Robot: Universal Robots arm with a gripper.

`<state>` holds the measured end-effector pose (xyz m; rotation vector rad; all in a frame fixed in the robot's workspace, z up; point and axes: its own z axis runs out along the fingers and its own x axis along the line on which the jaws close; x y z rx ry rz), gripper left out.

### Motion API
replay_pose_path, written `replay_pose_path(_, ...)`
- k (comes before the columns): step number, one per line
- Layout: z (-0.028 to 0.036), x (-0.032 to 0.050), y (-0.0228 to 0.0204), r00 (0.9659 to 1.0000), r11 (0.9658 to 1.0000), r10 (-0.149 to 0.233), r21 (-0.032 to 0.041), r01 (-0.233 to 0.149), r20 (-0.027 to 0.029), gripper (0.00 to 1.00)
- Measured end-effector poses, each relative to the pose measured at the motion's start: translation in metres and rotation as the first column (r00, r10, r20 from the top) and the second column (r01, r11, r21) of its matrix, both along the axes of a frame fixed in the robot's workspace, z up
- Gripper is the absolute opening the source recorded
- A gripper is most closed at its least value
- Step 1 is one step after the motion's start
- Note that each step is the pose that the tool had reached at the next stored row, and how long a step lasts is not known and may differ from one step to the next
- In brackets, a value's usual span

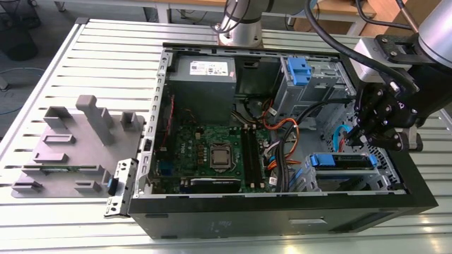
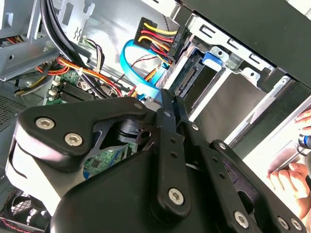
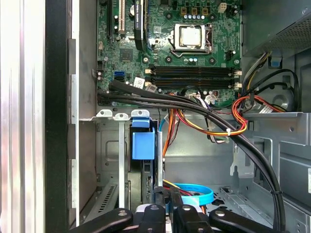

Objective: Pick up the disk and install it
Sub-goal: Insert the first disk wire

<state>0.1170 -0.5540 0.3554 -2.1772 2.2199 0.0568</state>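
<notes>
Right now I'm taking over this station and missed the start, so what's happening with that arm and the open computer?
The arm's end effector is reaching into the open computer case, at the drive bay on the exterior view's right. The disk, with its blue bracket, already sits in that bay. In both wrist views the fingers are closed together with nothing visible between them, right by the disk's edge. A person's hand rests outside the case.

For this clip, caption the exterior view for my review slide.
Gripper inside the open computer case, just above the blue-bracketed disk in its bay.

One open computer case [image 1: 282, 222], one motherboard [image 1: 211, 153], one power supply [image 1: 203, 71], one disk [image 1: 342, 161]
</notes>
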Motion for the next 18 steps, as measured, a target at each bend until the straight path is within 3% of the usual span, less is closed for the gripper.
replay_pose_path(3, -0.0001, 0.0, -0.0009, 1.0, 1.0, 0.0, -0.0001, 0.0, 0.0002, 0.16)
replay_pose_path(9, -0.0055, -0.0001, -0.0097, 1.0, 1.0, 0.001, 0.0002, -0.001, 0.0058, 0.16)
replay_pose_path(18, -0.0121, -0.0029, -0.0129, 0.9999, 1.0, 0.005, 0.0004, -0.005, 0.0103, 0.16)
